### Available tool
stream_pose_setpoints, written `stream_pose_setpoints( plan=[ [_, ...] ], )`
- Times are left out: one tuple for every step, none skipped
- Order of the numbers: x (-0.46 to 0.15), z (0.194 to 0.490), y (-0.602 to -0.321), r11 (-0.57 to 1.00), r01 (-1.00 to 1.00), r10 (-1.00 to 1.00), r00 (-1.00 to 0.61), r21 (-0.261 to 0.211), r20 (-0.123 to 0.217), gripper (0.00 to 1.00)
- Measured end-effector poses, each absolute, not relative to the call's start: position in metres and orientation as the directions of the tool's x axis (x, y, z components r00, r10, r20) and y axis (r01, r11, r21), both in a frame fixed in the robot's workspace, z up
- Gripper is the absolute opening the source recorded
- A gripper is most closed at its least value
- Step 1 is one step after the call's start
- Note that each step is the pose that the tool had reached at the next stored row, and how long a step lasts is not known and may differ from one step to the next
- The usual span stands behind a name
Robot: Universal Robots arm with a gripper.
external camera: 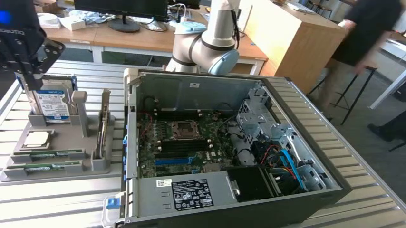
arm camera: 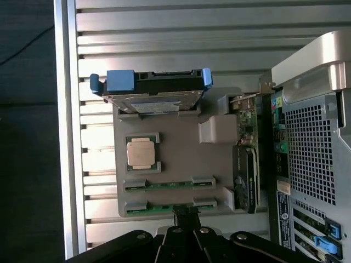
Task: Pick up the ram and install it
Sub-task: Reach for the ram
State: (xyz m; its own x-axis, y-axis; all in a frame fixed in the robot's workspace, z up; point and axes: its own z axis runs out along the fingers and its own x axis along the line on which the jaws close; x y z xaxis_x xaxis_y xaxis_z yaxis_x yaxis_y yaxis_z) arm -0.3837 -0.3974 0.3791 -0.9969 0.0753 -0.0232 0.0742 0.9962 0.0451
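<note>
Green ram (arm camera: pixel 159 207) in tray (arm camera: pixel 181 153) slot, middle hidden behind jaws pressed together, holding nothing.

Exterior view: high, angled down across table (external camera: pixel 63 204); open case (external camera: pixel 190 88) central, tray (external camera: pixel 57 173) at exterior view's left. Wrist view: straight down, nearer, over tray (arm camera: pixel 181 159). Case (arm camera: pixel 312 137) side shared too.

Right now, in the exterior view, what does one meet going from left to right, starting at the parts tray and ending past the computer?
Hard drive → upright expansion card → CPU socket → blue cables → person.
</note>
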Motion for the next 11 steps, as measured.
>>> stream_pose_setpoints(
  plan=[
    [-0.3855,0.3789,-0.3974,0.996,0.074,0.075,-0.997,0.045,-0.023,0.1],
    [-0.3865,0.3787,-0.3974,0.996,0.074,0.075,-0.997,0.045,-0.023,0.1],
    [-0.3864,0.3788,-0.3974,0.996,0.074,0.075,-0.997,0.045,-0.023,0.1],
    [-0.3864,0.3787,-0.3974,0.996,0.074,0.075,-0.997,0.045,-0.023,0.1],
    [-0.3865,0.3787,-0.3974,0.996,0.074,0.075,-0.997,0.045,-0.023,0.1],
    [-0.3865,0.3788,-0.3974,0.996,0.074,0.075,-0.997,0.045,-0.023,0.1],
    [-0.3865,0.3788,-0.3974,0.996,0.074,0.075,-0.997,0.045,-0.023,0.1],
    [-0.3865,0.3788,-0.3974,0.996,0.074,0.075,-0.997,0.045,-0.023,0.1],
    [-0.3865,0.3789,-0.3976,0.996,0.074,0.075,-0.997,0.045,-0.023,0.1],
    [-0.3866,0.3789,-0.3985,0.996,0.074,0.075,-0.997,0.045,-0.023,0.1],
    [-0.3866,0.3788,-0.3997,0.996,0.074,0.075,-0.997,0.045,-0.023,0.1]
  ],
)
